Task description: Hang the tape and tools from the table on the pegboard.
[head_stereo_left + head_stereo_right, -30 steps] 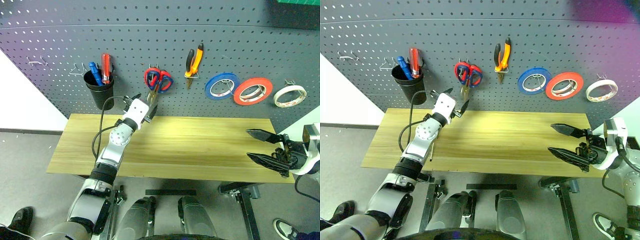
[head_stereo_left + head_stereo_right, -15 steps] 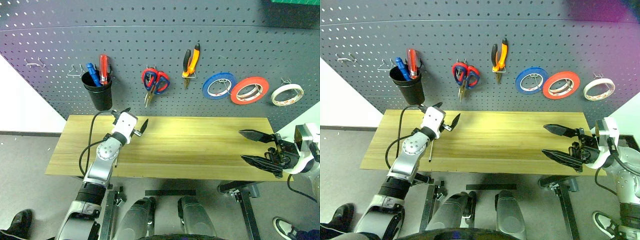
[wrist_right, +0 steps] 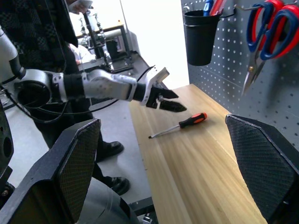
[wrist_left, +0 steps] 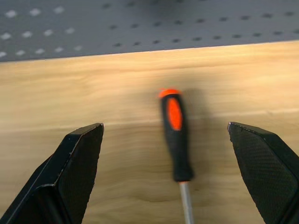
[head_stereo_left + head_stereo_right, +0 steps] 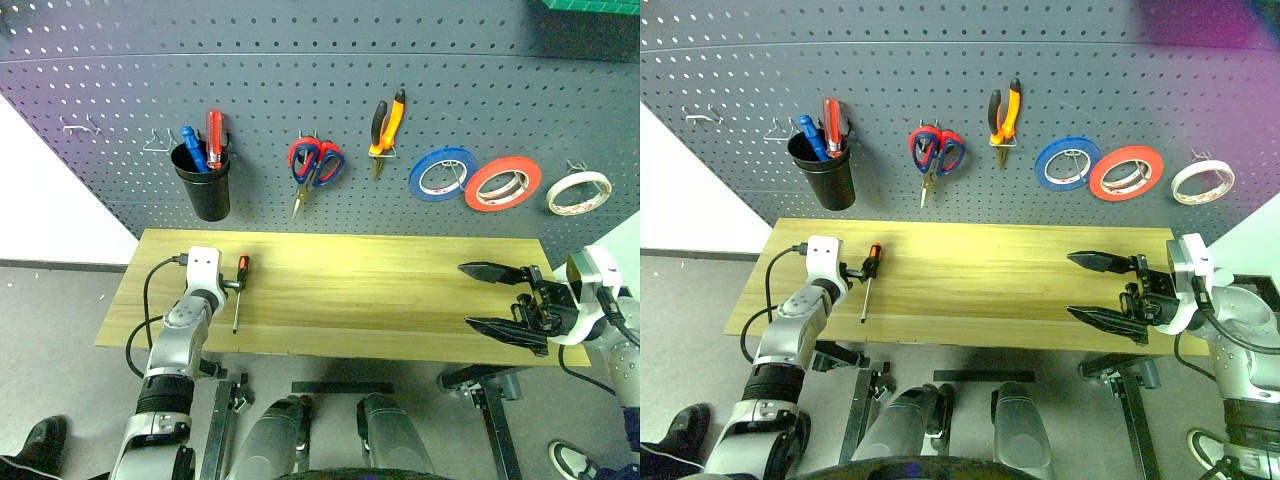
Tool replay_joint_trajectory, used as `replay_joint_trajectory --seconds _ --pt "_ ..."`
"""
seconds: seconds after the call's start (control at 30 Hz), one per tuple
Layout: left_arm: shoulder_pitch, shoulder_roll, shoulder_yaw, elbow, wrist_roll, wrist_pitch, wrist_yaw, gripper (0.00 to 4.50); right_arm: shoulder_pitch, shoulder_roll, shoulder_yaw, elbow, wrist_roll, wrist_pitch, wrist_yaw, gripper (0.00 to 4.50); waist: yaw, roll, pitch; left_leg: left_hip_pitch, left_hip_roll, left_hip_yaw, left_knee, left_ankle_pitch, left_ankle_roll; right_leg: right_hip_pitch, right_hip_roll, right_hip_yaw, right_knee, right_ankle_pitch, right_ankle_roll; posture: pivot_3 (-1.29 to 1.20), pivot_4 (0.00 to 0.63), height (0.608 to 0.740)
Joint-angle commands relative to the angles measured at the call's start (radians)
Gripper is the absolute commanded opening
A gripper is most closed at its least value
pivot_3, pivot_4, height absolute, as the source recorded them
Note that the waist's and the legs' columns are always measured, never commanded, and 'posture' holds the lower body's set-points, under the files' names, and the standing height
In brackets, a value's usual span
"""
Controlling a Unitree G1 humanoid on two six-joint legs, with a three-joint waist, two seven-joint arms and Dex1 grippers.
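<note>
at the left end of the bench (image 5: 380, 290), the left pincer (image 4: 175, 186) sits low over the wood with its two black fingers (image 4: 77, 172) spread wide apart and nothing between them but air. directly ahead of it, framed by the fingers but untouched, lies the screwdriver (image 5: 238, 290), flat on the planks, its orange-and-black handle toward the pegboard (image 5: 320, 90) and its thin shaft pointing toward the front edge.

over the right end of the bench, the right pincer (image 5: 497, 297) is held level, pointing across toward the other arm, its fingers likewise wide apart and holding nothing.

on the pegboard behind, from the left: a black cup (image 5: 204, 183) holding a blue-handled and a red-handled tool; scissors (image 5: 314, 166) with red-and-blue loops, blades down; orange-and-black pliers (image 5: 386, 125) hung on a hook; a blue roll (image 5: 442, 172); a red-orange roll (image 5: 504, 182); and the whitish tape (image 5: 579, 192) on the far right hook. bare metal hooks (image 5: 78, 126) stand left of the cup.

a person's dark-clothed legs and shoes (image 3: 110, 149) stand on the floor by the bench's left end, seen in the right wrist view.
</note>
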Motion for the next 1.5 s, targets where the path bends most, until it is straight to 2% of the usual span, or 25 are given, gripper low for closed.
replay_joint_trajectory --seconds 0.03,0.37,0.6,0.7,1.03,1.33,1.5 --pt "-0.048 0.002 0.011 0.020 -0.006 0.023 0.016 4.47 -0.012 -0.003 -0.010 -0.032 0.008 -0.011 0.000 4.50 0.002 0.000 0.000 0.000 0.000 0.000 0.001 0.000 0.000 0.000 0.000 0.000 0.000 0.000 0.000 -0.17 0.142 0.740" --pt "-0.188 -0.004 0.002 0.262 -0.010 0.060 0.017 4.47 -0.010 -0.016 -0.018 -0.040 0.007 0.000 -0.015 4.50 0.001 0.000 -0.001 0.000 0.000 0.000 0.003 -0.001 0.001 0.001 0.000 0.000 0.000 0.001 0.002 -0.19 0.149 0.740" --pt "-0.228 -0.024 -0.018 0.323 -0.002 0.089 0.018 4.47 0.010 -0.016 -0.024 -0.059 0.010 0.005 -0.033 4.50 0.001 0.000 0.000 -0.001 0.000 0.000 0.003 -0.001 0.001 0.001 0.000 0.000 0.000 0.001 0.002 -0.20 0.158 0.740" --pt "-0.228 -0.016 -0.049 0.336 0.039 0.133 0.046 3.88 0.017 -0.020 -0.029 -0.063 0.011 0.005 -0.037 4.50 0.000 0.000 0.000 -0.001 0.000 0.000 0.003 -0.001 0.001 0.001 0.000 0.000 0.000 0.001 0.002 -0.20 0.159 0.740" --pt "-0.246 -0.020 -0.024 0.373 0.031 0.189 0.096 0.54 0.019 -0.031 -0.041 -0.062 0.016 0.008 -0.054 4.50 0.000 0.000 0.000 -0.001 0.000 0.001 0.003 -0.001 0.001 0.001 0.000 0.000 0.000 0.001 0.002 -0.20 0.164 0.740" --pt "-0.229 -0.030 -0.028 0.336 0.014 0.171 0.062 0.54 0.007 -0.031 -0.036 -0.053 0.013 0.008 -0.056 4.50 0.000 0.000 0.000 -0.001 0.000 0.000 0.003 -0.001 0.001 0.001 0.000 0.000 0.000 0.001 0.002 -0.19 0.162 0.740" --pt "-0.158 -0.029 -0.071 0.191 0.064 0.078 0.093 0.54 -0.002 -0.030 -0.034 -0.036 0.011 0.006 -0.051 4.50 -0.001 0.000 0.000 -0.002 0.000 0.001 0.003 -0.001 0.001 0.000 0.000 0.000 0.000 0.001 0.002 -0.19 0.165 0.740"
